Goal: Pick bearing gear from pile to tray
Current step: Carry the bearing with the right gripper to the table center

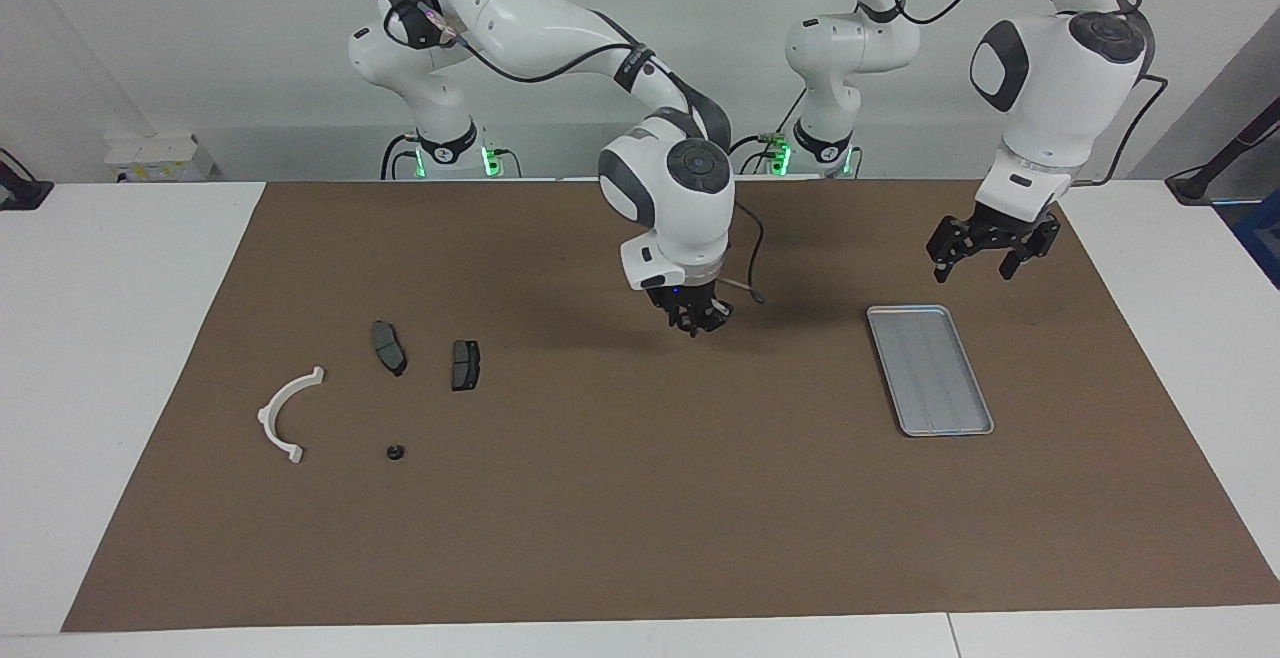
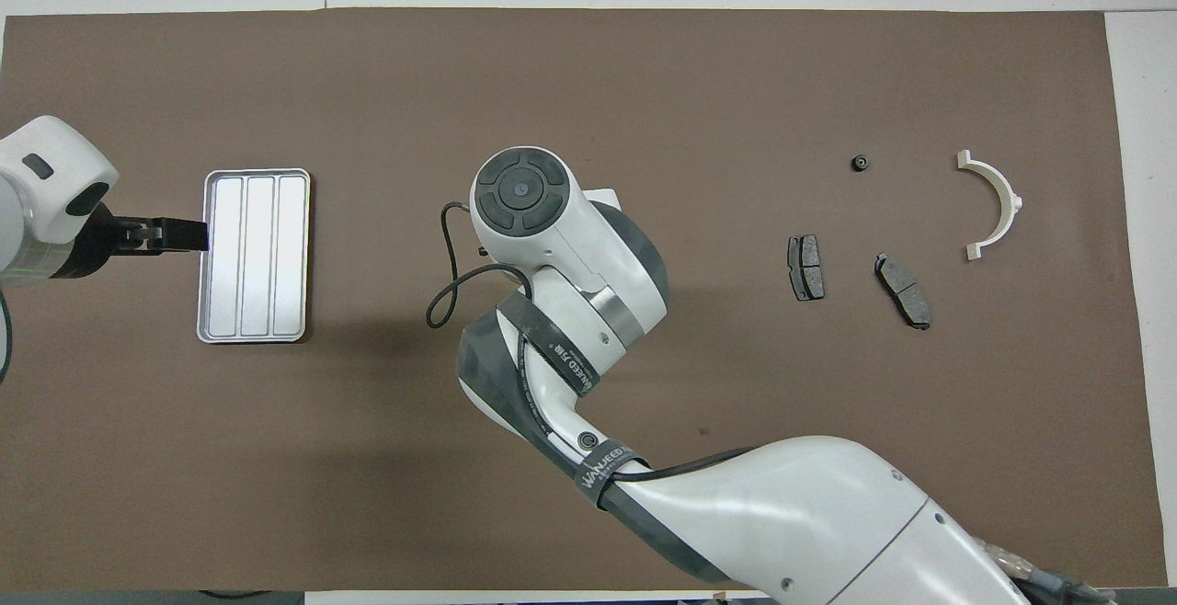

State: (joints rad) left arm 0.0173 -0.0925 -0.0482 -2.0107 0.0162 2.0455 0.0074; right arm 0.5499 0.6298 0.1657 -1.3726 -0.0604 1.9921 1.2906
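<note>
The pile lies toward the right arm's end of the mat: a white half-ring bracket (image 1: 272, 406) (image 2: 1007, 196), two dark grey brake pads (image 1: 389, 347) (image 1: 465, 365) and one tiny black round part (image 1: 395, 453) (image 2: 859, 163). The silver tray (image 1: 930, 368) (image 2: 256, 256) lies toward the left arm's end, with nothing in it. My right gripper (image 1: 699, 319) hangs low over the middle of the mat with its fingers partly open; I cannot see whether it holds anything. In the overhead view its wrist (image 2: 524, 191) hides it. My left gripper (image 1: 990, 256) (image 2: 161, 235) is open and empty, raised beside the tray.
A brown mat (image 1: 640, 518) covers most of the white table. The brake pads also show in the overhead view (image 2: 805, 267) (image 2: 903, 290). A black cable (image 2: 446, 292) loops from the right wrist.
</note>
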